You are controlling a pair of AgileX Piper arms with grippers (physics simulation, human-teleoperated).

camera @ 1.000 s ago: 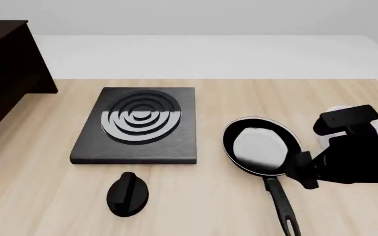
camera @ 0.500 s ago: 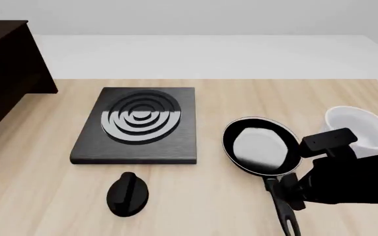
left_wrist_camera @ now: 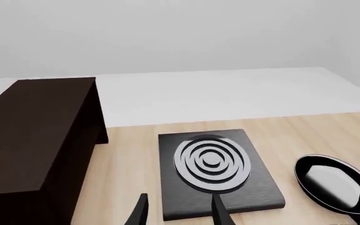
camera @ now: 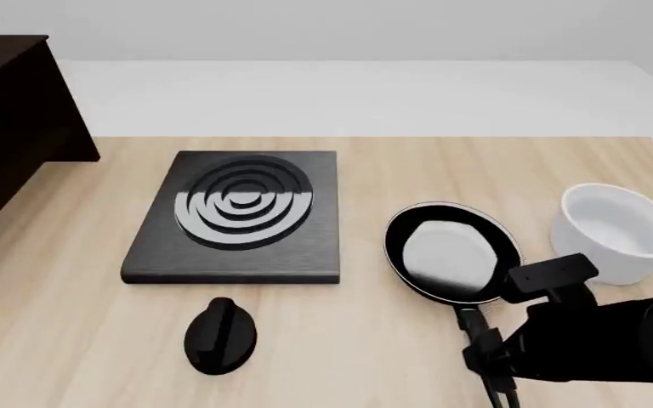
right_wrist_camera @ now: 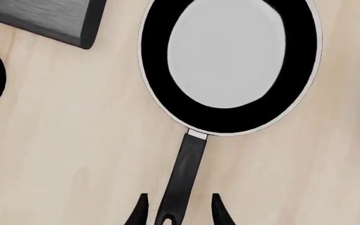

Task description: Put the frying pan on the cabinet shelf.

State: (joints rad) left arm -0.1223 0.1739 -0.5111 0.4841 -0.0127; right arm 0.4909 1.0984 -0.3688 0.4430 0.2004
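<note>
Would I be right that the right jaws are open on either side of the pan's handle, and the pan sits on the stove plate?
Not quite: the pan sits on the table, beside the stove plate, as the front view shows. The rest holds.

The right arm comes in low from the right side of the front view, its wrist bent forward and down; the right gripper (right_wrist_camera: 176, 212) has its two fingers spread apart; the left gripper (left_wrist_camera: 178, 214) shows only two fingertips (left_wrist_camera: 141, 212), also spread apart.
</note>
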